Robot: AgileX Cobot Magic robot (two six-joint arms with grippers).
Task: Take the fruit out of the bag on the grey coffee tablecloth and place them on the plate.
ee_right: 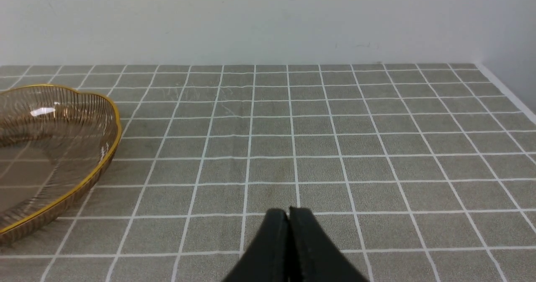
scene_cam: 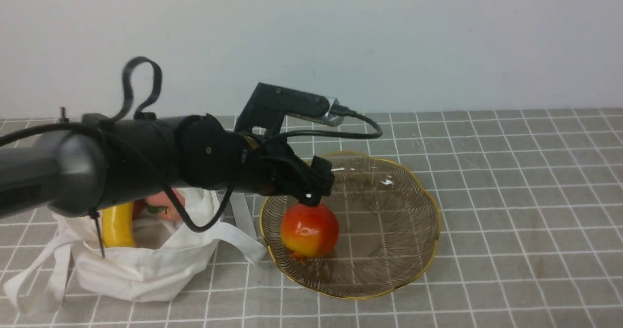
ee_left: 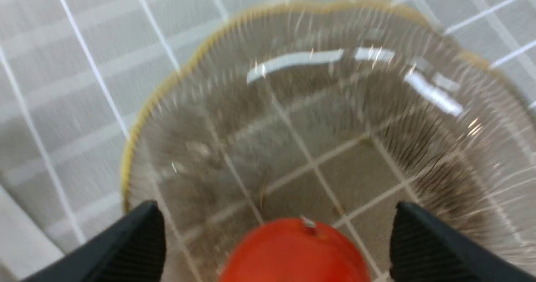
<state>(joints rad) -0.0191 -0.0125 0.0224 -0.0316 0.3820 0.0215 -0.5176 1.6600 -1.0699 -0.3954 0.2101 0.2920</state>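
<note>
The left gripper (scene_cam: 314,196) hangs over the left part of the glass plate (scene_cam: 434,206) with its fingers (ee_left: 130,240) spread wide. The glossy orange-red fruit (scene_cam: 309,229) lies on the plate just beneath and between them, touched by neither in the wrist view. The banana (scene_cam: 117,225) and the pink peach (scene_cam: 168,205) sit in the open white cloth bag (scene_cam: 141,269) on the grey checked tablecloth (scene_cam: 511,196) just left of the plate, while the right gripper (ee_right: 289,217) — pads pressed together, holding nothing — hovers over cloth to the plate's right.
</note>
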